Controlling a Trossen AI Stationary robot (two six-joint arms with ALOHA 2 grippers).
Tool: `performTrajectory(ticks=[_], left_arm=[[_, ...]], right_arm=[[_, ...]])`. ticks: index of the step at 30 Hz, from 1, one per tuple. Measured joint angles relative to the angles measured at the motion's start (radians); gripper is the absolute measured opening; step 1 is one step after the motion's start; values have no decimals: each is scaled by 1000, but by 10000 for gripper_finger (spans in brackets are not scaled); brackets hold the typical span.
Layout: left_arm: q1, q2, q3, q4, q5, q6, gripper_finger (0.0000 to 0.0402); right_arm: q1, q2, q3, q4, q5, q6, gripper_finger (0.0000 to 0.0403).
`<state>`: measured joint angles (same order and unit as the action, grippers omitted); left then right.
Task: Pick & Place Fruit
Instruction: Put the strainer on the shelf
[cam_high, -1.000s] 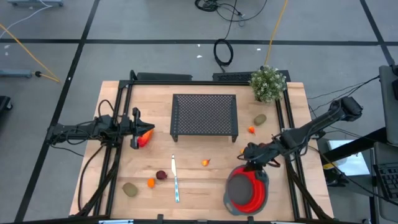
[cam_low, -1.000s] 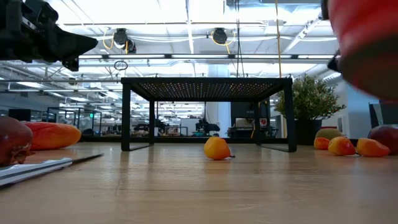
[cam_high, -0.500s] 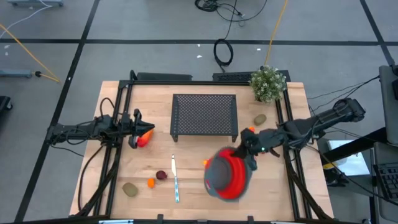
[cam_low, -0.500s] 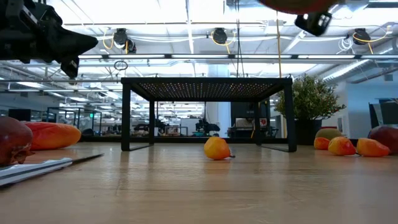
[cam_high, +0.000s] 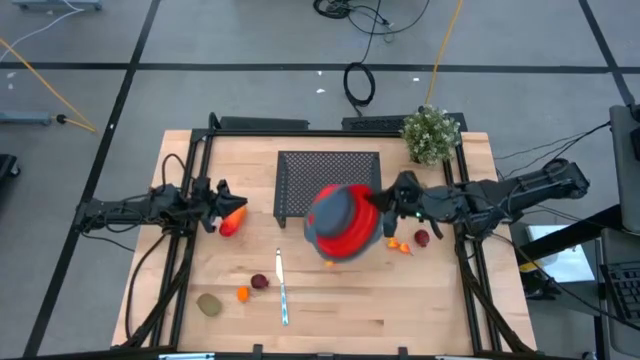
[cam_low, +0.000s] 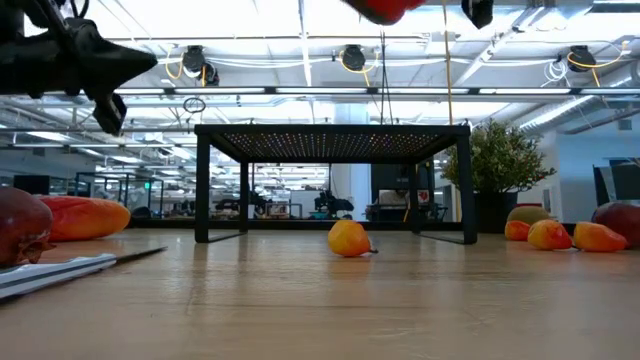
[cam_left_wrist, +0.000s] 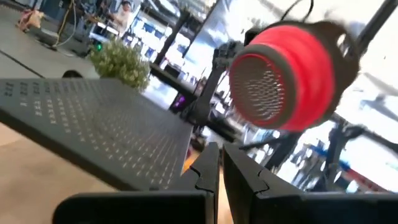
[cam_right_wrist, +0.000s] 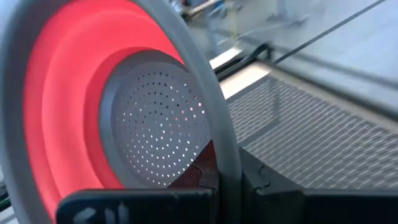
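My right gripper (cam_high: 388, 206) is shut on the round red bowl (cam_high: 343, 221), which hangs in the air over the near right part of the black mesh rack (cam_high: 300, 180). The waiting left gripper (cam_high: 222, 203) is shut and hovers above the table's left side. Beside it, the red-orange oval fruit (cam_high: 232, 220) lies on the wood. A kiwi (cam_high: 209, 304), a tiny orange piece (cam_high: 242, 293) and a dark red piece (cam_high: 260, 282) rest near the left. Another kiwi (cam_high: 418, 191), a dark red piece (cam_high: 422, 237) and an orange piece (cam_high: 403, 244) sit on the right. My right gripper pinches the bowl's grey rim (cam_right_wrist: 225, 140), with one finger inside the bowl and one outside. It comes level from the table's right side. The bowl is lifted clear and tipped on edge, its perforated bottom (cam_right_wrist: 155, 143) facing the wrist camera.
A silver knife (cam_high: 282, 290) lies near the front edge. A potted plant (cam_high: 432, 135) stands at the far right corner. In the low view, one orange fruit (cam_low: 348, 238) lies in front of the rack (cam_low: 335, 140).
My right gripper has carried the bowl up off the table's near right area, then left and toward the far edge, until it hangs over the rack. The bowl has tipped from lying flat to standing on edge.
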<state>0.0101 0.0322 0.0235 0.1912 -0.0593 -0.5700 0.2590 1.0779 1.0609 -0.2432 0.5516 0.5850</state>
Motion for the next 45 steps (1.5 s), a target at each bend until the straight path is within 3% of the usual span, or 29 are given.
performTrajectory(ticks=[6,16,21,26,30,35,39,45], left_arm=[[0,0,0,106,-26,-19,19],[0,45,0,236,-166,13,26],[0,155,0,375,-179,45,64],[0,302,6,508,-200,47,121],[0,428,84,516,-214,99,166],[0,602,239,514,-213,269,205],[0,728,357,460,-213,396,219],[0,905,502,393,-242,505,217]], right_arm=[[-27,6,10,34,101,-83,2],[-74,13,10,62,215,-164,3],[-108,24,9,70,267,-179,3],[-132,62,9,206,344,-300,4],[-152,104,9,335,347,-450,4],[-163,151,8,458,478,-605,3],[-164,161,8,554,573,-720,3],[-169,161,8,698,582,-834,3]])
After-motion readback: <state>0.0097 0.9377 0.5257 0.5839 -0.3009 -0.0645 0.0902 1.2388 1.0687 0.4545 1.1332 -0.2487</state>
